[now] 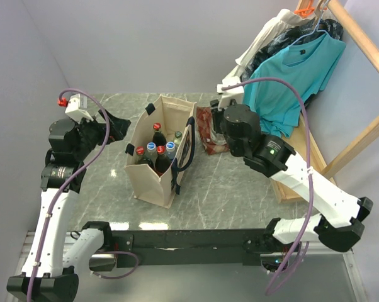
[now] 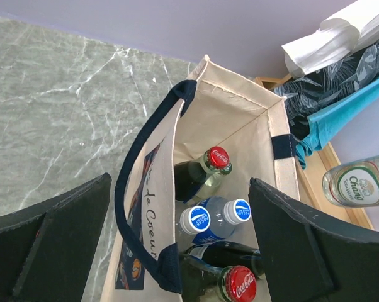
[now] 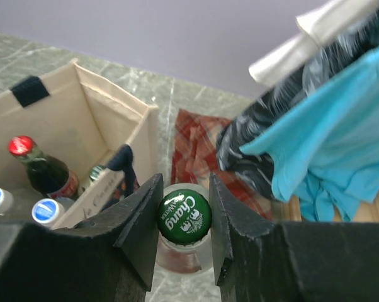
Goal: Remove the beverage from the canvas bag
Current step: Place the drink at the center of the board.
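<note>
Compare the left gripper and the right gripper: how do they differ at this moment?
The left gripper is wide open and empty; the right gripper is shut on the green-capped Chang bottle. The left gripper faces the open canvas bag; the right gripper is outside the bag, near the red plaid cloth. Both have black fingers.

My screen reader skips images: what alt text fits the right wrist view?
The right gripper grips a green-capped Chang bottle just outside the canvas bag, which holds red- and blue-capped bottles. A red plaid cloth lies beyond.
</note>
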`<act>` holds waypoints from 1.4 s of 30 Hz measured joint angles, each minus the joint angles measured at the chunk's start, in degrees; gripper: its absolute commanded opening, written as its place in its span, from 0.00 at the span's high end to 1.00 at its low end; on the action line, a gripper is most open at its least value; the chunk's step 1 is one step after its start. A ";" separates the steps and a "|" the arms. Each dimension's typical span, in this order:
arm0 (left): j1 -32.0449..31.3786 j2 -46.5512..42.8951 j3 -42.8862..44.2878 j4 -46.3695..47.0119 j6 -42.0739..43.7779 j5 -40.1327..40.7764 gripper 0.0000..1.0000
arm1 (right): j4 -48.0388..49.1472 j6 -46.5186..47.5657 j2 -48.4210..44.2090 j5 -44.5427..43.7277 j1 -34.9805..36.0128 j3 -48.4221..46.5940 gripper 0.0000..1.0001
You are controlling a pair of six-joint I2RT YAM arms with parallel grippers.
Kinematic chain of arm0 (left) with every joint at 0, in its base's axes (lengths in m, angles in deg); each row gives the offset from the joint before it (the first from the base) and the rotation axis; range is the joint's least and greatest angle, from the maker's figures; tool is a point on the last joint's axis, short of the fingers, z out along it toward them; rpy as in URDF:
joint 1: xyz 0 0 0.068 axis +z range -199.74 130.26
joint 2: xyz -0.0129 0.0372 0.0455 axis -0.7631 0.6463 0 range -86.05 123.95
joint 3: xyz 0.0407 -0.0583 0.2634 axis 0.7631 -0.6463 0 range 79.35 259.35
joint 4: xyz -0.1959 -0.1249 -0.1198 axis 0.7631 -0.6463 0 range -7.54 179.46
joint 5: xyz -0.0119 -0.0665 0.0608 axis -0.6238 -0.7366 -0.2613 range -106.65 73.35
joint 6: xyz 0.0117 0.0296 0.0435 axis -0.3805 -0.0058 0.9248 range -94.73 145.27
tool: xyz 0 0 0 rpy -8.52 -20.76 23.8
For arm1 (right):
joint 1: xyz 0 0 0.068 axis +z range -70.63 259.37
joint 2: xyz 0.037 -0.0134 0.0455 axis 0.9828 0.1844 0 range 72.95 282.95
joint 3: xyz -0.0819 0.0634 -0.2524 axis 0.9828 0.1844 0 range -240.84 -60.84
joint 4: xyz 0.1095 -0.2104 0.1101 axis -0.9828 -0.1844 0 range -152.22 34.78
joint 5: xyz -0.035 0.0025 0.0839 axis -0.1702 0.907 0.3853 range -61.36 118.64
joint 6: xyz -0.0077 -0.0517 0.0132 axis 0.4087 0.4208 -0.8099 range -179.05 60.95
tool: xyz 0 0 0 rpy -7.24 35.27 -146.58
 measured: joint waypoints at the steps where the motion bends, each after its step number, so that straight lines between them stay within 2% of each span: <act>1: 0.00 0.07 0.00 -0.02 -0.13 0.00 0.04 | -0.04 -0.66 -0.94 0.11 -0.55 1.25 1.00; 13: 0.00 2.14 0.02 -1.27 -0.11 0.37 0.04 | 1.51 -8.52 -4.44 5.20 -6.95 13.88 1.00; 42: 0.00 2.80 -0.35 -0.50 -1.18 1.60 0.04 | 12.81 -16.37 0.44 11.15 -7.76 27.08 1.00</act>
